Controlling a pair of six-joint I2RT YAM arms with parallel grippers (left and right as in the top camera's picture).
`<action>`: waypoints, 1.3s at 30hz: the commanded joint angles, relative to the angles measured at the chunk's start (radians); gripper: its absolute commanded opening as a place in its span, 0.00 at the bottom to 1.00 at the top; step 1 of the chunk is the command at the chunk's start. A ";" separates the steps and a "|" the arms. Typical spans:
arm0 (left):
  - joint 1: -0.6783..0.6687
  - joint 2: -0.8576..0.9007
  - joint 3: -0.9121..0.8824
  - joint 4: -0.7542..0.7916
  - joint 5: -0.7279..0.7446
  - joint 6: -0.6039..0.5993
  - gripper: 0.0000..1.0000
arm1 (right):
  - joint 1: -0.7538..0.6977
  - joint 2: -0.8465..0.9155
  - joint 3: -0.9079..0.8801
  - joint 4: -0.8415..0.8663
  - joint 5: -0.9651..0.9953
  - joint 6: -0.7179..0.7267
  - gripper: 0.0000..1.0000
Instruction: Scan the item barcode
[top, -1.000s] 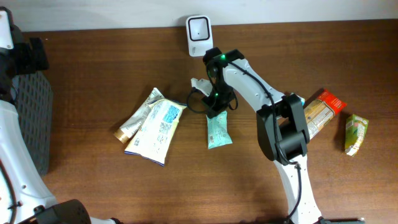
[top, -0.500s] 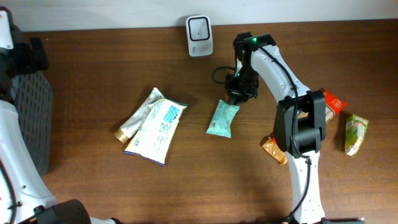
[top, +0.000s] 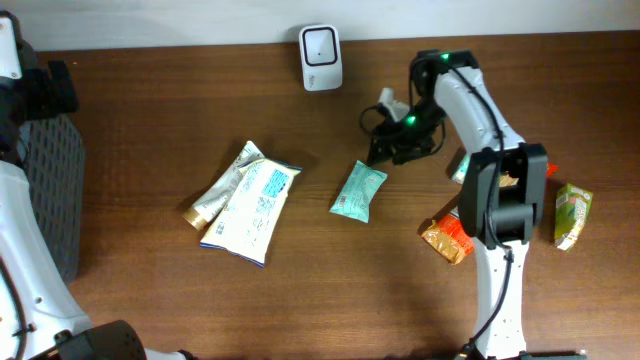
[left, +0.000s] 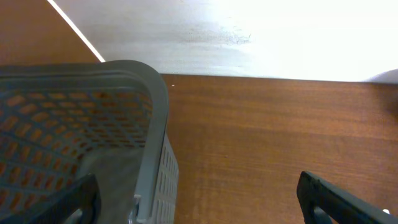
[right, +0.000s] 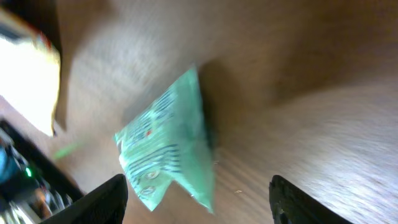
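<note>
From above, the green pouch (top: 358, 190) lies flat near the middle of the bench (top: 150, 110). The white scanner (top: 320, 45) stands at 12 o'clock by the back edge, well apart from the pouch. The right tool (top: 384, 152) is at the pouch's 1 o'clock, close to its top end but not holding it. At the pouch's 9 o'clock lie a white and blue packet (top: 252, 208) and a silver pack (top: 215, 190), touching each other. An orange bag (top: 445, 238) sits at the pouch's 4 o'clock. A small green carton (top: 572, 215) is far out at 3 o'clock. A gray basket (top: 50, 190) is at the bench's 9 o'clock edge.

From the left wrist, the left tool (left: 199, 186) is wide open with nothing in it. Its dark fingers (left: 336, 199) show only at the bottom corners. The basket (left: 155, 124) fills the 9 o'clock side, right by the left finger. Bare bench (left: 267, 137) is at 3 o'clock, and a white wall (left: 249, 31) is at 12 o'clock.

From the right wrist, the picture is blurry. The right tool (right: 198, 186) is wide open and empty, with its fingers (right: 106, 199) far apart at the bottom corners. The pouch (right: 165, 149) lies on the bench (right: 311, 124) between them, nearer the 9 o'clock finger, and seems to touch neither. Something pale at 10 o'clock is too blurred to name.
</note>
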 joint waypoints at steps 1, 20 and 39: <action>-0.001 -0.015 0.007 0.001 0.003 0.016 0.99 | 0.070 -0.024 -0.111 0.044 -0.008 -0.122 0.71; -0.001 -0.015 0.007 0.001 0.003 0.015 0.99 | 0.180 -0.098 -0.093 0.183 0.214 0.695 0.87; -0.001 -0.015 0.007 0.001 0.003 0.015 0.99 | 0.058 -0.090 -0.258 0.280 -0.024 0.483 0.04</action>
